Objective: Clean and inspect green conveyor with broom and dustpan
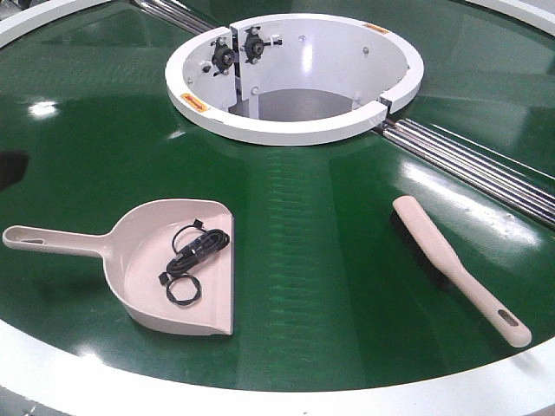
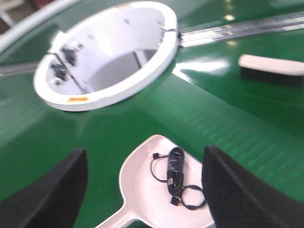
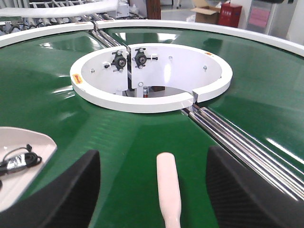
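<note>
A glossy green conveyor (image 1: 329, 260) is carrying a beige plastic dustpan (image 1: 139, 260), handle pointing left, a coiled black cable (image 1: 192, 256) lying inside. The slim broom (image 1: 455, 269) is lying diagonally at right, bristles mostly hidden. Both grippers' (image 2: 145, 190) (image 3: 153, 190) jaws are hanging apart above.

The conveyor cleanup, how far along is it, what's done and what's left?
Looks done: a black cable already lies in the dustpan, and the green conveyor shows no other debris. In hand: nothing gripped; the left hand hangs open above the dustpan, the right hand open above the broom. Left: picking up both tools, any further sweeping, inspecting the belt.
</note>
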Controlling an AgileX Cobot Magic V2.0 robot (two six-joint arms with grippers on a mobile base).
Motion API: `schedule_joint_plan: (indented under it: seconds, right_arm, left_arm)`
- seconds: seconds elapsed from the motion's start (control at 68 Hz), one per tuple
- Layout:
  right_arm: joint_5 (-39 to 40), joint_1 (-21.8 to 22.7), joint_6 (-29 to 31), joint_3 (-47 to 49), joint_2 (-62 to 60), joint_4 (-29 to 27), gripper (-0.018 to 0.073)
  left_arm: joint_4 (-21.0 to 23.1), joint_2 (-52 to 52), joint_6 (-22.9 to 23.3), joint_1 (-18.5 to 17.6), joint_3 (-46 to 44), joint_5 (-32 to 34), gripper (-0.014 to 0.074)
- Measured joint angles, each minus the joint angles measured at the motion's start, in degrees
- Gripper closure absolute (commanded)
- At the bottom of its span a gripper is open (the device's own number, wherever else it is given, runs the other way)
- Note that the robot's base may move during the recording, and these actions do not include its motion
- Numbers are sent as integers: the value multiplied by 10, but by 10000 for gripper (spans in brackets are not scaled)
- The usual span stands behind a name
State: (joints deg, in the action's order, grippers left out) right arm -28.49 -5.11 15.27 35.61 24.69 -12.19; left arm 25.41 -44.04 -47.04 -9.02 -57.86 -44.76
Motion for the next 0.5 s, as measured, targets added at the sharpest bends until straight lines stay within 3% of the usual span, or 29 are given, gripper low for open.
schedule_joint_plan:
  seconds: [0.118, 0.132, 0.162, 0.382, 0.5]
  right_arm:
    - [38, 0, 16, -85, -68, -28, 106]
    - [79, 0, 29, -158, -138, -49, 106]
    - [89, 0, 34, -171, -152, -51, 106]
    - [142, 0, 42, -209, -180, -60, 109]
    - [148, 0, 42, -215, -173, -60, 215]
  left_arm:
    - [10, 127, 2, 0, 159, 120, 125]
    - [19, 252, 6, 0, 310, 207, 125]
    - [24, 276, 10, 0, 339, 224, 125]
    - [62, 340, 72, 0, 448, 311, 141]
    - [63, 341, 76, 0, 450, 322, 298]
